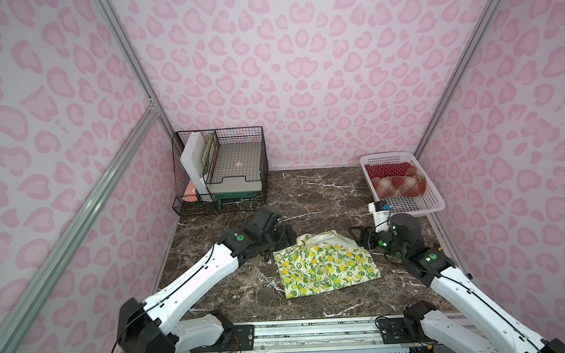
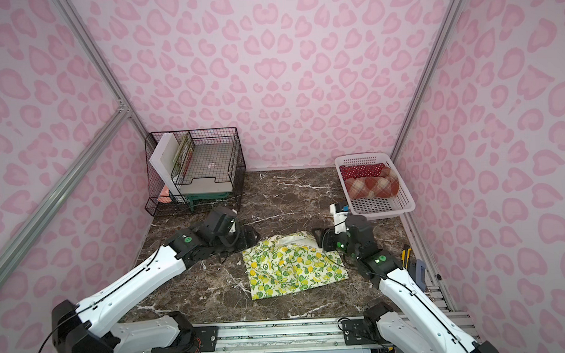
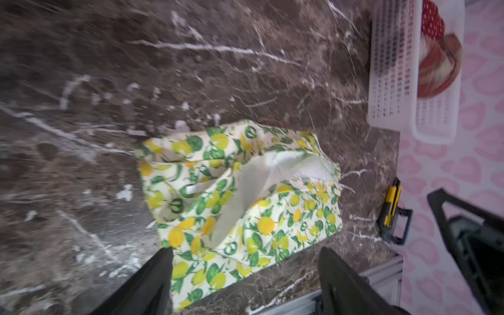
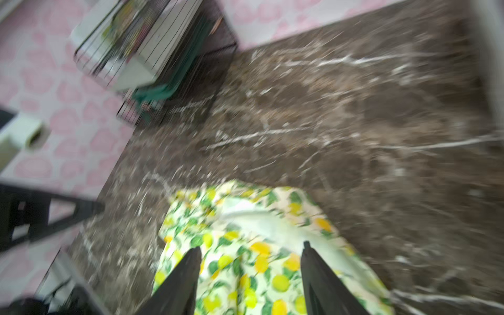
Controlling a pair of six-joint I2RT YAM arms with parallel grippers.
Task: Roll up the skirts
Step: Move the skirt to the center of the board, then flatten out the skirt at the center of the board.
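Seen from above with the back wall at 12 o'clock, a black wire rack (image 1: 220,160) holding white trays stands on the dark marble table (image 1: 311,195) at about 10 o'clock. The left gripper (image 1: 288,237) comes in from 7 o'clock and lies low just beside the 10 o'clock corner of the lemon skirt (image 1: 326,263). In the left wrist view its jaws stand wide apart with nothing clamped between them, the cloth lying ahead of the fingertips (image 3: 163,261).

The lemon skirt sits near the middle of the table, loosely crumpled and partly folded, its pale lining showing along the far edge.

The right gripper (image 1: 361,237) reaches in from 5 o'clock and sits at the skirt's 2 o'clock corner. In the right wrist view, which is blurred, its jaws are apart above the cloth and grip nothing.

At 2 o'clock a white basket (image 1: 405,204) holds two rolled skirts side by side: the polka-dot skirt (image 1: 387,169) at the far end and the plaid skirt (image 1: 399,186) touching it on the near side
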